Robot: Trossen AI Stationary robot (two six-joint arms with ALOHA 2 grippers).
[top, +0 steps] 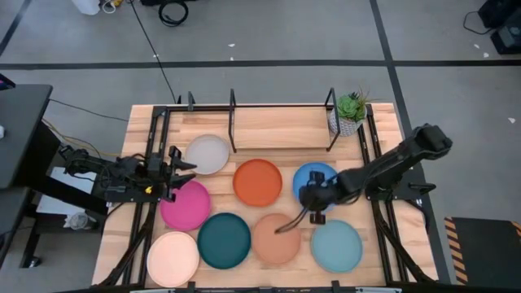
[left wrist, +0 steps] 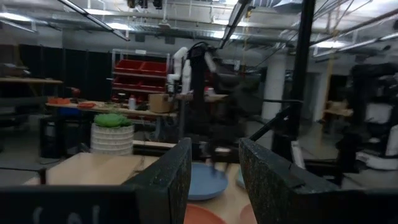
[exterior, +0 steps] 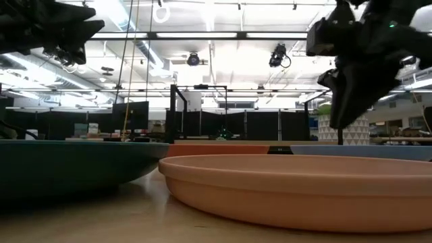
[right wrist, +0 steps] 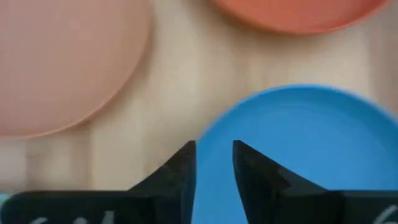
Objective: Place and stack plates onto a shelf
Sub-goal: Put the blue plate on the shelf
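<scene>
Looking down on your worktop, you have a near row of four plates: cream plate at 7 o'clock, dark teal plate, tan-brown plate and light aqua plate at 5 o'clock. Behind them sit the magenta plate, orange plate and blue plate, with the grey-white plate farther back at 10 o'clock. Your right pincer hangs over the blue plate's rim, its fingers a narrow gap apart and holding nothing. Your left pincer waits at 9 o'clock, between the grey-white and magenta plates, its fingers parted and empty. At 12 o'clock the black shelf stands along the far edge with no plate on it, and a small potted plant sits at 1 o'clock.
</scene>
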